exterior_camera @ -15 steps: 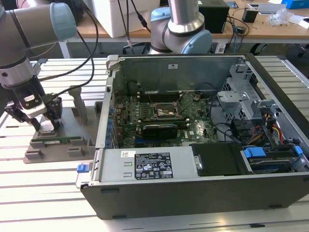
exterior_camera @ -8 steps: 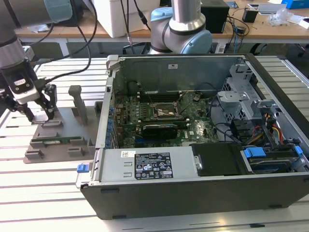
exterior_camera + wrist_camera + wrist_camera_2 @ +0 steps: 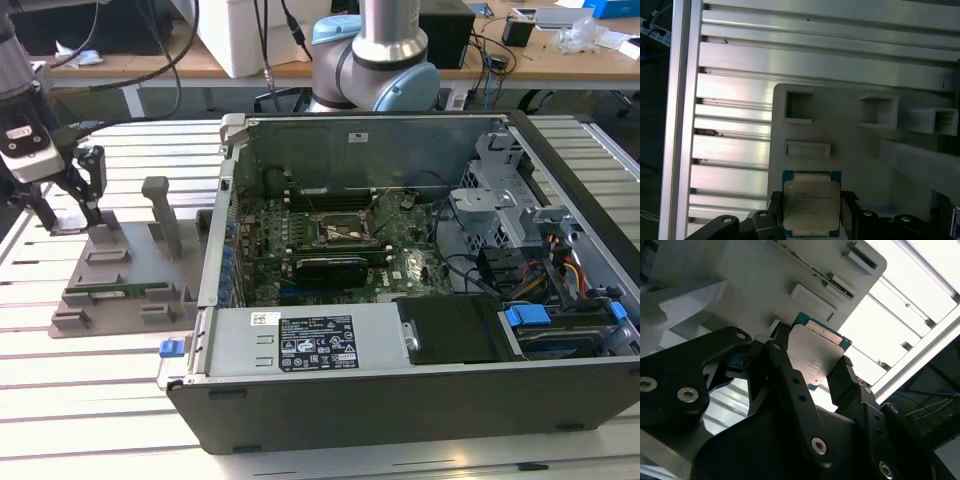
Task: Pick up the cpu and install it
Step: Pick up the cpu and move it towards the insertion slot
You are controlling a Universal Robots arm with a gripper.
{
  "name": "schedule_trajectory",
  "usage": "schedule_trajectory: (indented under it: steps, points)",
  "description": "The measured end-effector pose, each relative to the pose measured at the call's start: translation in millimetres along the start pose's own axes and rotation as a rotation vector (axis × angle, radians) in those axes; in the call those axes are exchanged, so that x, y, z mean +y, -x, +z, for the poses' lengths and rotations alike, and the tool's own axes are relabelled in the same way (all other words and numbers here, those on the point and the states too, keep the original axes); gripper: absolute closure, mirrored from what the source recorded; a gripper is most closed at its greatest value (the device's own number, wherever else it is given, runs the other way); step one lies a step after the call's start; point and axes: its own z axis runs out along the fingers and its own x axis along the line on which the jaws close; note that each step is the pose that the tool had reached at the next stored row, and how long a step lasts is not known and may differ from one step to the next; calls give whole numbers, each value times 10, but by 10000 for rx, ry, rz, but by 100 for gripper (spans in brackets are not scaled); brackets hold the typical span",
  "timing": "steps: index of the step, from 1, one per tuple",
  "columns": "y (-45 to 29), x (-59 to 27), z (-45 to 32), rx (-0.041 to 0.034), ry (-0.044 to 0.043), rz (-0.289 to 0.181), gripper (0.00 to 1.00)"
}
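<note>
Two black fingers (image 3: pixel 790 385): pressed on opposite edges of small square silvery-grey cpu (image 3: pixel 811 207) with green rim
Gripper (image 3: pixel 68 212): exterior view's left, over grey plastic holder tray (image 3: pixel 110 295)

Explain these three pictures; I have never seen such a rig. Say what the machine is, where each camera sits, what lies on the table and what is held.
This is one robot arm with a two-fingered gripper at its end. The exterior view comes from a camera off the arm; both wrist views come from cameras riding on the arm near its wrist. On the slatted metal table lie a grey parts holder and an open computer case, its motherboard socket exposed. The gripper is shut on two sides of the cpu, a small silvery chip, above the holder.
</note>
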Motion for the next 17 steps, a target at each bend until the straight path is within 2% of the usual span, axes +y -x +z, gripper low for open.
schedule_trajectory:
  steps: [7, 10, 17]
  points:
    - [4, -8, -227, 1, -17, -1, 45]
    - [7, -14, -423, 3, -26, -1, 45]
    - [12, -22, -700, 3, -30, -1, 45]
